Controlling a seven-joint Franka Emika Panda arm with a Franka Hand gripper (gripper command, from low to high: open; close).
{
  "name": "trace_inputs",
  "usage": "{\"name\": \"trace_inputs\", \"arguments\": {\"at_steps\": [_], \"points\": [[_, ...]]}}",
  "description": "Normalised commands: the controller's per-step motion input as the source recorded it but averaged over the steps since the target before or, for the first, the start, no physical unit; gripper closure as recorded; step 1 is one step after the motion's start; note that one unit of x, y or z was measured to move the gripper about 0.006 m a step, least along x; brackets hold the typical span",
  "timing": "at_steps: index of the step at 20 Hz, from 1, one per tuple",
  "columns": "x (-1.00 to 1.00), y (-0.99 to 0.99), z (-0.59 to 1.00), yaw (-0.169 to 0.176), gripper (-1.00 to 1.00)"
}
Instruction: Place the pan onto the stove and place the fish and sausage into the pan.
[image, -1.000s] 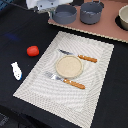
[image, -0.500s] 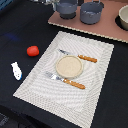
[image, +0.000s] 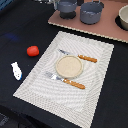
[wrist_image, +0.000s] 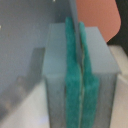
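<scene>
We see the pinkish-tan rectangular stove board (image: 100, 25) along the far edge of the dark table, with the small grey-blue saucepan (image: 67, 6) held up above it at the far left, beside a larger grey pot (image: 91, 12). The arm is almost out of the exterior view; in the wrist view our gripper (wrist_image: 80, 85) shows its green pads (wrist_image: 72, 75) pinching the saucepan's thin wall between them, so we judge it holding the saucepan by its rim. The bright red rounded sausage (image: 32, 50) lies on the table to the left of the pale woven placemat (image: 100, 75), and the small white fish toy (image: 16, 70) lies nearer still, its long axis running roughly near to far. Both pieces sit well apart from the pan, toward the near left, and we judge the coming move must lower the pan onto the stove.
</scene>
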Motion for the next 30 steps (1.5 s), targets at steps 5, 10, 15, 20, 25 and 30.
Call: {"name": "trace_inputs", "arguments": {"at_steps": [5,10,15,20,25,30], "points": [[0.07,0.36,-0.19,0.0,1.0],[0.17,0.28,-0.13,0.0,1.0],[0.16,0.27,-0.13,0.0,1.0],[0.19,0.22,-0.11,0.0,1.0],[0.1,0.22,-0.07,0.0,1.0],[0.09,0.23,0.34,0.0,-1.0]]}}
